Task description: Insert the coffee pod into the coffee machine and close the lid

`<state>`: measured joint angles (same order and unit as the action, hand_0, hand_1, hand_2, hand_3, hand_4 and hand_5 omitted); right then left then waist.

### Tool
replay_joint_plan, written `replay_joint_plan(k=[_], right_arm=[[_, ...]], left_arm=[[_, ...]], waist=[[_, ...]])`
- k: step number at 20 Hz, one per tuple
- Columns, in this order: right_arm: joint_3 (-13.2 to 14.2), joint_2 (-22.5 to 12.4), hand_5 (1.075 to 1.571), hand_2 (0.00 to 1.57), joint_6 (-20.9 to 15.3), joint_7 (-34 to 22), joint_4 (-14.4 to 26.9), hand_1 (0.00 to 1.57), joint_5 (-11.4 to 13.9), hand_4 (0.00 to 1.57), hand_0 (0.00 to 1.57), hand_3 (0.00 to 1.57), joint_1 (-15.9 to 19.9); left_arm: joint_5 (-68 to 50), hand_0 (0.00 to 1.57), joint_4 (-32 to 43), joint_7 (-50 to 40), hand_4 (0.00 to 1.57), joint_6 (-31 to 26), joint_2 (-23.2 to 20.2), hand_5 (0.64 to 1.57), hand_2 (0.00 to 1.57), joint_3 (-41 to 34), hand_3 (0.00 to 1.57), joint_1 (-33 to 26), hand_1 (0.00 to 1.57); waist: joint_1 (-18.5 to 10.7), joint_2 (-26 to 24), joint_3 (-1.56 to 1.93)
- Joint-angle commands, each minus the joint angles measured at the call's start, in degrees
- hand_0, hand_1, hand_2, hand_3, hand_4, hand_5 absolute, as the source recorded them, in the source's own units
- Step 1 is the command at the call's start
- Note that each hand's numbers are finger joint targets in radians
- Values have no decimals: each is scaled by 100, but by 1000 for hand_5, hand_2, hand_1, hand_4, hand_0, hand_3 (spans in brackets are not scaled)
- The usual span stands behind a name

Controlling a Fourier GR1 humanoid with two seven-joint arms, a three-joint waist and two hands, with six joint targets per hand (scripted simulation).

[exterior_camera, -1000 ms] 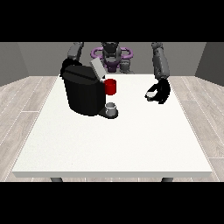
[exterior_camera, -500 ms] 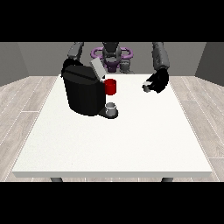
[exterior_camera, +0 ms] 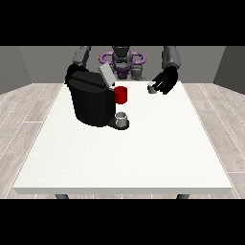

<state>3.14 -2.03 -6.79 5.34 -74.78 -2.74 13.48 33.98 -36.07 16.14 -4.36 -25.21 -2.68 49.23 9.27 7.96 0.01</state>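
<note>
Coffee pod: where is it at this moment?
In the front view the coffee pod is held up at the hand at the view's right, above the table's far side and to the right of the coffee machine.

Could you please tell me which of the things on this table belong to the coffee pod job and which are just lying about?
Belong to the job:
- coffee pod, held by the hand at the view's right
- coffee machine
- lid, raised
- red pod holder of the machine

Just there:
- small grey cup on the machine's tray
- white table
</note>
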Motion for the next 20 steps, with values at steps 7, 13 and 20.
replay_joint_plan(k=[7, 13, 20], right_arm=[[90, -38, 1571, 0, 0, 234, 142, 0, -18, 526, 0, 0, 213], [-292, 194, 1571, 0, -223, -119, -314, 0, 212, 511, 0, 0, 381], [-360, 77, 1571, 0, -174, -241, -518, 0, 311, 520, 0, 0, 464]], left_arm=[[86, 1072, -315, -552, 520, -184, 56, 1571, 1218, -65, 1232, 856, 1072], [-174, 1239, 45, -753, 476, -606, -421, 1571, 1262, -525, 1198, 1388, 1239], [-33, 1282, 59, -668, 517, -483, -538, 1571, 1329, -535, 1263, 1725, 1282]], waist=[[226, 18, 1], [538, 278, -1], [821, 536, -1]])
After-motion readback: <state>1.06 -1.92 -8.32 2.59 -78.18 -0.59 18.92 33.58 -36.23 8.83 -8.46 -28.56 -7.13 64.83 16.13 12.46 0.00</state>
